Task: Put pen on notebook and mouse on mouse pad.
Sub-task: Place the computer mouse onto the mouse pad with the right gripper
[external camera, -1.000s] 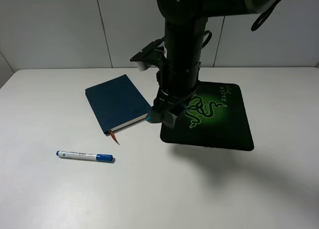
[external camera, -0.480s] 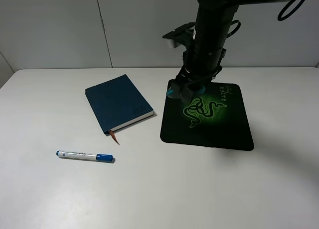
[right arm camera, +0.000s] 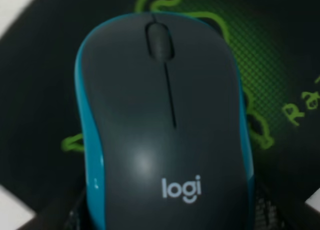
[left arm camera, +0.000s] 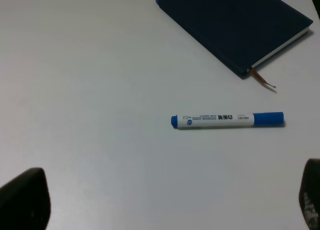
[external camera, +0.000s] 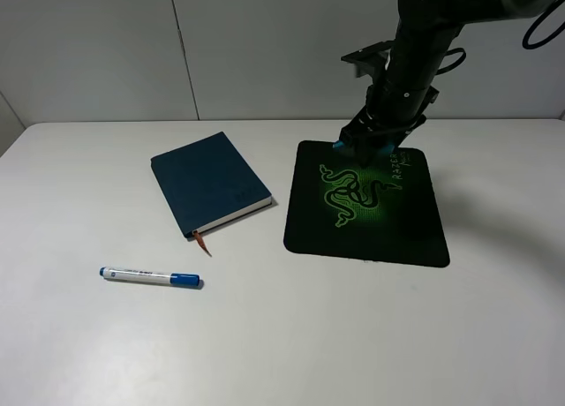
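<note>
"Is the right gripper [external camera: 366, 150] holding anything?"

"Yes, it's clasping the mouse [right arm camera: 165, 120] by its teal sides and hanging over the mouse pad [external camera: 371, 238], above the pad's far edge near the green lettering [external camera: 402, 168]. The mouse isn't touching the pad."

"So nothing's finished?"

"I'd say the mouse half is nearly there. It's only waiting on a set-down and a release. The pen half isn't begun. The pen [external camera: 150, 277] is lying on the table [external camera: 88, 353], well apart from the mouse pad, out past the notebook [external camera: 207, 181], which is sitting just beside the pad on the left arm's side."

"And the left gripper [left arm camera: 165, 200]?"

"It's hovering with its jaws spread wide, gripping nothing, looking down at the pen."
</note>
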### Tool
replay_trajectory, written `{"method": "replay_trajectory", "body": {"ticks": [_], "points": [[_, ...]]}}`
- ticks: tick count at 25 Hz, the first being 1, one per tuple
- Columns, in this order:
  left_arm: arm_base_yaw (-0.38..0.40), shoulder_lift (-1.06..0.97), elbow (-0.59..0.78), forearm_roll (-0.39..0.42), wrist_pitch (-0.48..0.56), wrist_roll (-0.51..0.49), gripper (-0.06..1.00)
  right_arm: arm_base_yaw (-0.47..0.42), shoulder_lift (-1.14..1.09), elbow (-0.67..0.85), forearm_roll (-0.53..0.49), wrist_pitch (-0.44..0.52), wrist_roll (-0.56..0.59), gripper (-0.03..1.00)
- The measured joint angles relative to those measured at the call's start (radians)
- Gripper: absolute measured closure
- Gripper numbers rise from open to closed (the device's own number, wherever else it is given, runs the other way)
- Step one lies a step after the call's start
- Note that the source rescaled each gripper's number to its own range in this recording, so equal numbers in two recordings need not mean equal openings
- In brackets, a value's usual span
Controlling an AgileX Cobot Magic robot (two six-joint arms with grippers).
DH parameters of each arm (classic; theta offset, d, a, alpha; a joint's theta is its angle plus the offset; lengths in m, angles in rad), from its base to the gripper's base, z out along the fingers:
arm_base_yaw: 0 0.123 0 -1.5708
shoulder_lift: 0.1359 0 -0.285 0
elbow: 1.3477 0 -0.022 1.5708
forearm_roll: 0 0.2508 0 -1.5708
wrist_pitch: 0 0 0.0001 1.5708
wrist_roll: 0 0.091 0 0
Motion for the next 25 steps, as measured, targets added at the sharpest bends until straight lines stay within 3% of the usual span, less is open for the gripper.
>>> {"method": "replay_trajectory", "body": {"ticks": [6, 25], "points": [[0.0, 0.0, 0.0, -0.001, 0.0, 0.0, -0.06, -0.029, 0.065, 0.0, 0.0, -0.049, 0.0, 0.97], [0.0, 0.0, 0.0, 0.0, 0.0, 0.0, -0.06, -0.036, 0.166, 0.0, 0.0, -0.044, 0.0, 0.97]]}}
